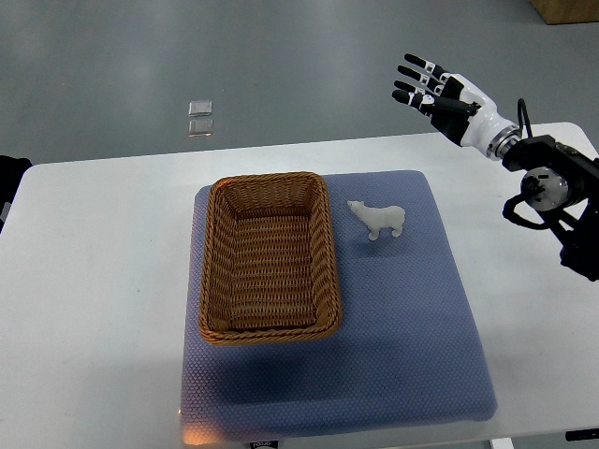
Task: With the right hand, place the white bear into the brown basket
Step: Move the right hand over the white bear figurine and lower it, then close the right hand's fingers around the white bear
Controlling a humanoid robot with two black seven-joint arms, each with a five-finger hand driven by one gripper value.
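A small white bear [379,220] stands on the blue mat [412,318], just right of the brown wicker basket [217,271]. The basket is rectangular and holds nothing. My right hand [429,86] is raised above the table's far right edge, well up and to the right of the bear, with fingers spread and holding nothing. Its arm [552,187] comes in from the right edge. Only a dark sliver of the left arm [7,182] shows at the left edge; its hand is out of view.
The mat lies on a white table [94,281]. Two small clear squares [199,118] sit on the grey floor beyond the table's far edge. A brown box corner [566,9] shows at the top right.
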